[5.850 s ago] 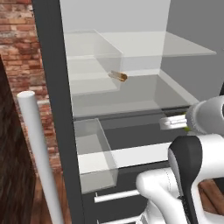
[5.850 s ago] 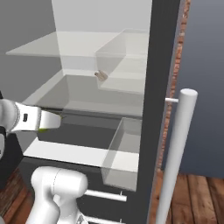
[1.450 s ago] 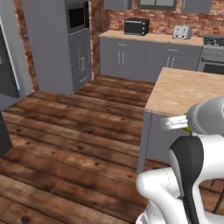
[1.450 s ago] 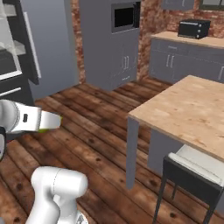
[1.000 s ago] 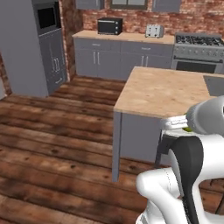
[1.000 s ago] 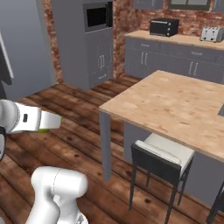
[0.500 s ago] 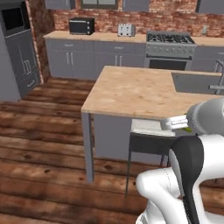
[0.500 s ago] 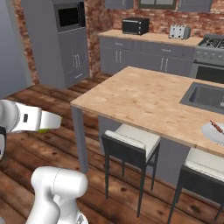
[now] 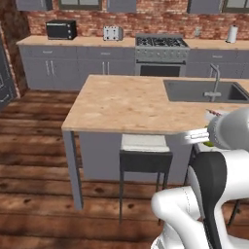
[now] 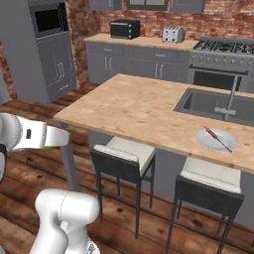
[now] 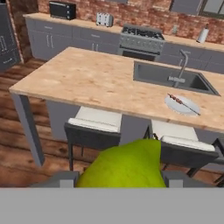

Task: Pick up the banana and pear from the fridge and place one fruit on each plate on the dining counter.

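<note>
In the hand view a yellow-green pear (image 11: pixel 124 165) sits between my gripper's (image 11: pixel 120 177) two dark fingertips (image 11: pixel 61 179), which are shut on it. A sliver of the pear (image 9: pixel 209 143) peeks out under the hand in the left base view and at the hand's end (image 10: pixel 49 147) in the right base view. Ahead lies the dining counter (image 11: pixel 87 78) with its light wood top (image 9: pixel 121 102). One pale round plate (image 11: pixel 181 104) with a thin brown skewer rests near the sink, also visible as the plate (image 10: pixel 217 139) in the right base view. The banana and the fridge are out of view.
A grey sink (image 10: pixel 213 106) with a faucet (image 9: pixel 215 80) is set into the counter's right part. Cushioned stools (image 10: pixel 126 151) (image 10: pixel 211 183) stand along the near side. A stove (image 9: pixel 160 48), toaster (image 9: pixel 113 33) and microwave (image 9: pixel 61 29) line the back wall counter. Wood floor lies to the left.
The whole picture has swung as the base moved: the dining counter has come from the right to the middle. The arm holds its pose with the pear still gripped.
</note>
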Tool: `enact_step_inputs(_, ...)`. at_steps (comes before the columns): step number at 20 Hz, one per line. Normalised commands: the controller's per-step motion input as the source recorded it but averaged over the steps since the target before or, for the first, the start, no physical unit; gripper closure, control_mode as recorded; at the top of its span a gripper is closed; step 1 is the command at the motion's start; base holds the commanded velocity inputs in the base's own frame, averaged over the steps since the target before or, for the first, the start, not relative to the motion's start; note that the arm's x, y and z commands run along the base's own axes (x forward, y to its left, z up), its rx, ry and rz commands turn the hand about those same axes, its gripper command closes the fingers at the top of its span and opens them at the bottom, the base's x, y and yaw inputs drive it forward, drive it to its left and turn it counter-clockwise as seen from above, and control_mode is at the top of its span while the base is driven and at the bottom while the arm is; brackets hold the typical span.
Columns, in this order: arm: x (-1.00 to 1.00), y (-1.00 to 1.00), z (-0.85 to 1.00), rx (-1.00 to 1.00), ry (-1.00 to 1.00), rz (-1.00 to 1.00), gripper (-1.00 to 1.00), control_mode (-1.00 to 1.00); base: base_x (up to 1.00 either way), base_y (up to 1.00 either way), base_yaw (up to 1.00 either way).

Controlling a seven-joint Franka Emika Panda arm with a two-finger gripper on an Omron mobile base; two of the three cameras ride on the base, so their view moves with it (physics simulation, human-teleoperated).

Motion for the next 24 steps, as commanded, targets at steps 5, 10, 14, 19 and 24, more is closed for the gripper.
enact_step_inputs(5, 0.0, 0.0, 0.0, 0.0, 0.0, 0.0, 1.0, 1.0, 0.35, -0.48, -0.21)
enact_step_inputs(10, 0.0, 0.0, 0.0, 0.0, 0.0, 0.0, 1.0, 1.0, 0.3, -0.57, -0.2)
enact_step_inputs(14, 0.0, 0.0, 0.0, 0.0, 0.0, 0.0, 1.0, 1.0, 0.31, -0.49, -0.19)
enact_step_inputs(19, 0.0, 0.0, 0.0, 0.0, 0.0, 0.0, 1.0, 1.0, 0.31, -0.37, -0.17)
enact_step_inputs(24, 0.0, 0.0, 0.0, 0.0, 0.0, 0.0, 1.0, 1.0, 0.25, -0.36, -0.16)
